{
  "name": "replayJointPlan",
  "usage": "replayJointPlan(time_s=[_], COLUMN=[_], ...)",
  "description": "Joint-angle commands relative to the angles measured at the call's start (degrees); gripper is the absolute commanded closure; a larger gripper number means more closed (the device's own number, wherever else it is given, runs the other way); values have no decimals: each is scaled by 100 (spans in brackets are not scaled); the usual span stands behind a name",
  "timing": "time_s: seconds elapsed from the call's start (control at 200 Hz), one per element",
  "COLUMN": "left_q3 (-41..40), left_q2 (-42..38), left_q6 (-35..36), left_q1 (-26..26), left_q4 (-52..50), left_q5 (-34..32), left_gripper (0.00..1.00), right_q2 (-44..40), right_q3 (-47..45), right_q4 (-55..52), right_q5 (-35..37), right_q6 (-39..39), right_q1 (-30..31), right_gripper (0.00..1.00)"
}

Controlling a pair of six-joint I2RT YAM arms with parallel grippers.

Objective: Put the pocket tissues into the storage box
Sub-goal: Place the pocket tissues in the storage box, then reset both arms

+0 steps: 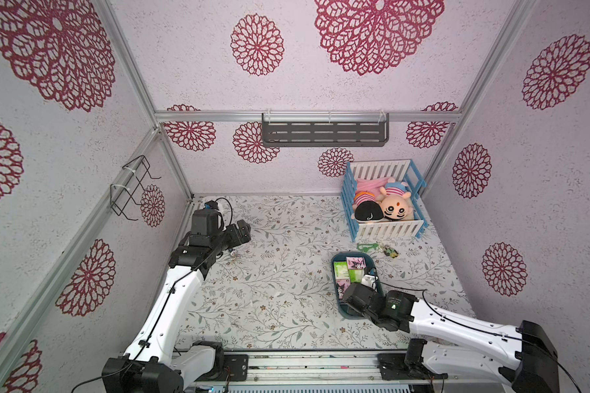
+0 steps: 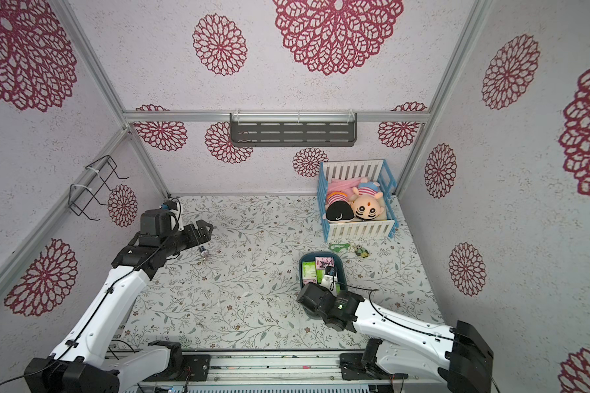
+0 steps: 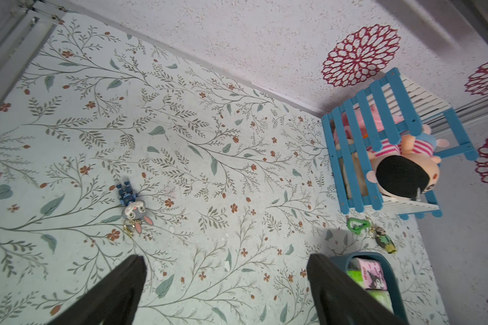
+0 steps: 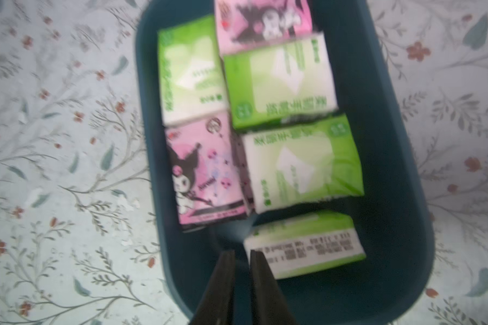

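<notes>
Right end effector point(image 4: 242, 254) hovers over one end of the storage box point(image 4: 392, 140), jaws a sliver apart, gripping nothing. Pocket tissues point(image 4: 302, 163), green-and-white and pink packs, lie flat inside the storage box. Left end effector point(image 3: 226, 259) hangs well away from the storage box, jaws spread wide, empty.

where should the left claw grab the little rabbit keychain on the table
Probably pinch the rabbit keychain across its narrow blue body, straight down from above: it lies flat on the table, and the body is slimmer than the round head.
</notes>
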Motion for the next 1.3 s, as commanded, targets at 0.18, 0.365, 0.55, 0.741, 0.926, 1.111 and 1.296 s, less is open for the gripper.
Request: replayJointPlan(time_s=[0.18,0.365,0.55,0.741,0.926,1.111,1.296], left_q3=[-606,-2054,-2959,-3000,-3091,-3429,-3604], left_q2=[-458,-683,-167,1072,1670,2003,2242], left_q6=[1127,1265,1341,1741,2058,2006,2003], left_q1=[296,948,971,971,997,1177,1237], left_q4=[897,2712,4673,5869,6521,7524,7964], left_q5=[-1703,-1749,-2077,-2078,-2050,-1912,-1660], left_gripper=[3,3,3,3,3,3,3], right_q2=[203,-327,-354,68,527,1306,1917], right_q3=[1148,465,-377,-1259,-2333,-2635,-2485], right_q4=[2252,4089,5274,6553,8588,9747,10315], right_q5=[1347,548,-192,-387,-226,-361,-531], right_q6=[-2742,-4079,-4599,-5238,-6058,-5923,-6141], right_q1=[-684,-2331,-3672,-4328,-4431,-4639,-4657], right_gripper=[13,1,1,1,1,1,1])
